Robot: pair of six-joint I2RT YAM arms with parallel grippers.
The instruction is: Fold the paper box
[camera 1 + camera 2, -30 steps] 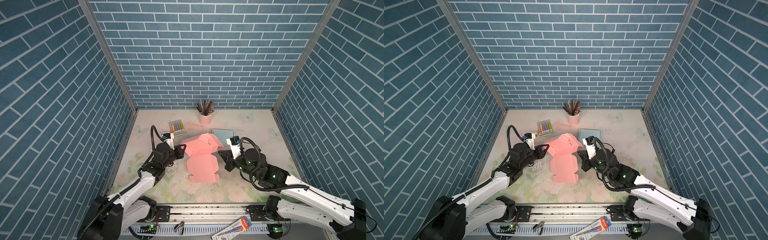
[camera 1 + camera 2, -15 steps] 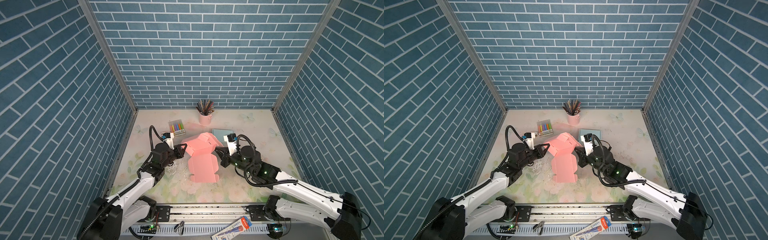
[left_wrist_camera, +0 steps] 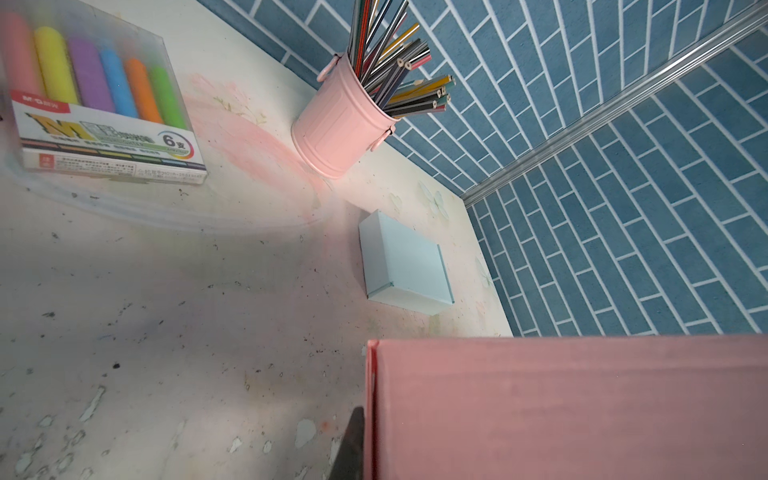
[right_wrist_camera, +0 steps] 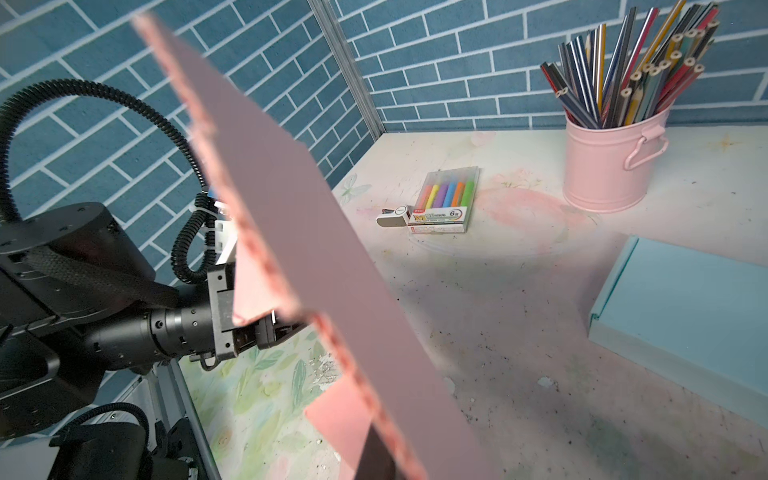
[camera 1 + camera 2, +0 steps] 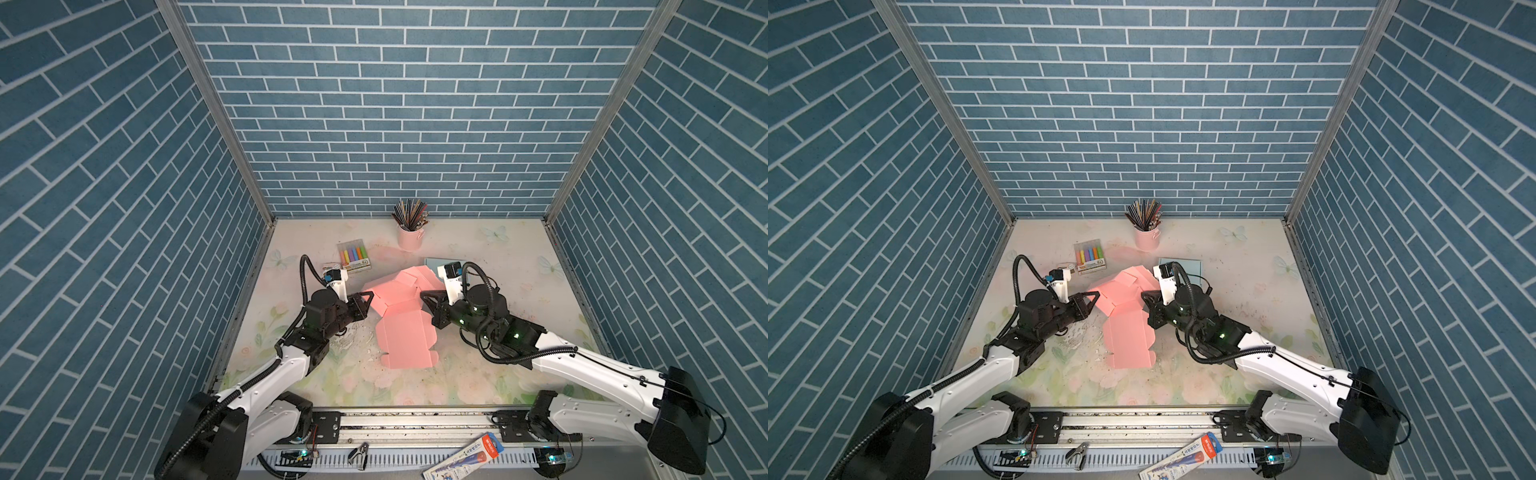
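Lying between opposing fingers (image 5: 432, 297): paper box (image 5: 399, 299)

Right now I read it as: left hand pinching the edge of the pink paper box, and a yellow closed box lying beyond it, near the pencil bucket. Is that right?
Not quite. The closed box is light blue, not yellow; the left wrist view shows it plainly. The rest holds: the left hand pinches the edge of the pink paper box, and the blue one lies beyond it, near the pencil bucket.

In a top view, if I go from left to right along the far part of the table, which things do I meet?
markers → pencil cup → blue box
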